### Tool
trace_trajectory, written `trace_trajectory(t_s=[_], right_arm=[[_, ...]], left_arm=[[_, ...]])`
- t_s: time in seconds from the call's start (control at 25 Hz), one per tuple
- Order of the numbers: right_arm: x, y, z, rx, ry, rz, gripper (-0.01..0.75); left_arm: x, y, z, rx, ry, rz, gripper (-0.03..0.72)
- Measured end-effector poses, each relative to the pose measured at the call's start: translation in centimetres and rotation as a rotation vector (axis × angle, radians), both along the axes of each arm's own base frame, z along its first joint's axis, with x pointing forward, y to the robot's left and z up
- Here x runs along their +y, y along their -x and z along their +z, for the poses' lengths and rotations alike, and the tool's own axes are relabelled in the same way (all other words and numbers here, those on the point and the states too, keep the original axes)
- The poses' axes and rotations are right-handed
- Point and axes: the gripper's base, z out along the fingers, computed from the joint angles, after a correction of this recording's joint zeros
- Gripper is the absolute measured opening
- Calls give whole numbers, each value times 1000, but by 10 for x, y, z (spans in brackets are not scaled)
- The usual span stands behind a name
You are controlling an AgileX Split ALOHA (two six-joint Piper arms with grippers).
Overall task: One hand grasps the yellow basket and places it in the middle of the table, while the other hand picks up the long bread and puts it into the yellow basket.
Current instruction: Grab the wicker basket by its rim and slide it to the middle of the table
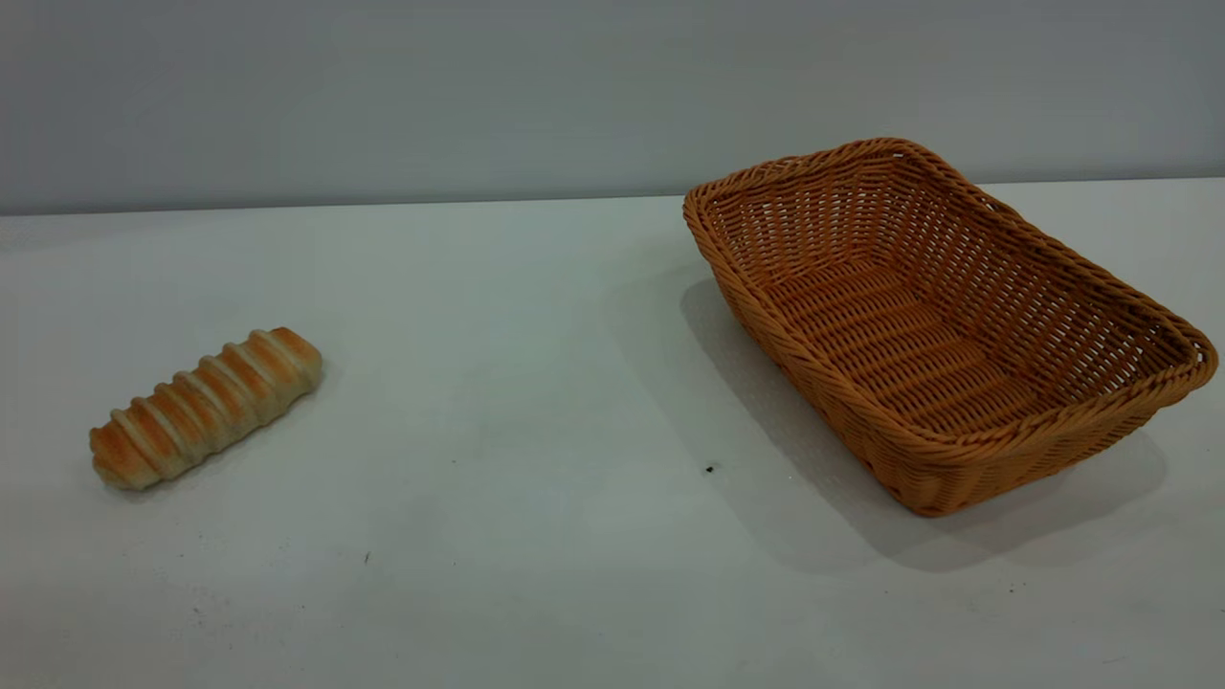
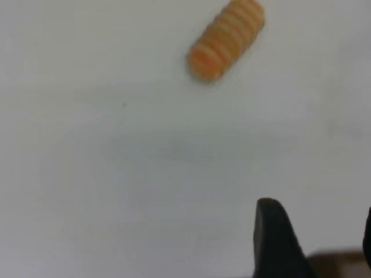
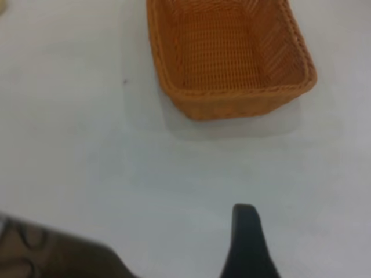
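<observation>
— Where are the task's things?

— The bread [image 1: 206,408] lies on its side at the left of the bench [image 1: 536,402], slanted, its far end pointing toward the middle. The basket [image 1: 943,321] stands upright at the right, empty, turned at an angle so one corner faces the back wall. The two are well apart, with bare bench between them and a small dark speck [image 1: 709,469] near the basket's left side.

— And your claws?

— Neither shows in the outside view. My left claw [image 2: 316,243] hangs above the bench, well short of the bread [image 2: 226,39]; I see one black finger [image 2: 277,240] and the edge of the other at the frame's border, with a clear gap between them and nothing in it. My right claw hangs short of the basket [image 3: 229,58], facing one short end of it. Only one finger [image 3: 246,243] shows there, but it stands open; nothing is touching it.
</observation>
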Motion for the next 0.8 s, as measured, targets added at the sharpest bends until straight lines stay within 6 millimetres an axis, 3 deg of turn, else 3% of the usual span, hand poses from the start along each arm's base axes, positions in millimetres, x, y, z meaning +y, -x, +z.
trace_trajectory(t_s=[0.12,0.36,0.56,0.8], right_arm=[[-3,-10,5,43,-111,-124,561],[9,-76,12,275,-212,-238,561],[22,-129,9,396,-273,-253,561],[32,-174,-4,395,-370,-296,561]], left_arm=[[-10,-32,9,-14,126,9,418],[-32,-80,6,63,265,-96,418],[-43,-91,6,40,268,-254,418],[-53,-90,13,-60,230,-395,418]])
